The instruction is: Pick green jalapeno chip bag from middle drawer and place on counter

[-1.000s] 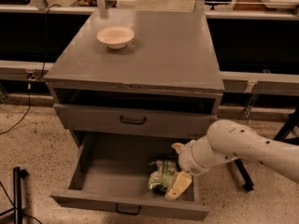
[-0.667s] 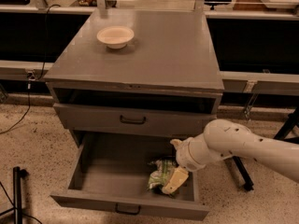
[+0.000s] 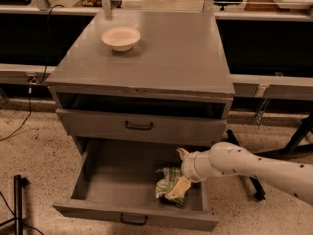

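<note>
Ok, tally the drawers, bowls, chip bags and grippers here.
Drawers: 2, middle drawer open, upper drawer shut
Bowls: 1, bowl on the counter
Chip bags: 1, green jalapeno chip bag
Grippers: 1, gripper at the bag inside the middle drawer
Total: 5

Robotics lab: hand [image 3: 179,172] in middle drawer [image 3: 122,175], trailing cable [image 3: 23,120], terrazzo floor [image 3: 39,153].

In open middle drawer [image 3: 115,173], green jalapeno chip bag [image 3: 166,180] under jaws.
</note>
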You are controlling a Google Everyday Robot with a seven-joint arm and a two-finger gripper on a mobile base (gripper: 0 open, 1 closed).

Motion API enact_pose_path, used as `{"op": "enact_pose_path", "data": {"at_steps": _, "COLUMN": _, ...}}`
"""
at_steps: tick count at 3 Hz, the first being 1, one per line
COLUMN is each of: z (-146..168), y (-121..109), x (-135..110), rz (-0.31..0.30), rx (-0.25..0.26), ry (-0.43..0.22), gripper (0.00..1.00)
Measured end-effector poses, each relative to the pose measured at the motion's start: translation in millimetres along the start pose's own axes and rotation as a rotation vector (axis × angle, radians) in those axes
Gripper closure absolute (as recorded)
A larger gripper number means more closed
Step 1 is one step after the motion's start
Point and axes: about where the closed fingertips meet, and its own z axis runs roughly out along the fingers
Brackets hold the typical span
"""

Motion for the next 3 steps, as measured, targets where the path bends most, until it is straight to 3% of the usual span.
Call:
{"op": "enact_pose_path", "data": {"at_steps": 1, "z": 33.2, "y": -9.0, "x": 12.4, "rz": -0.04, "rx": 0.004, "ry": -0.036, "gripper": 0.0}}
{"op": "enact_pose_path", "data": {"at_steps": 2, "z": 65.2, "y": -13.2, "x": 22.1, "rz": -0.088, "rx": -0.019, "ry": -0.028, "gripper": 0.0}}
{"op": "enact_pose_path", "data": {"at_steps": 3, "z": 96.1, "y": -16.2, "x": 36.2, "rz": -0.093, "rx": -0.048, "ry": -0.013, "gripper": 0.0}}
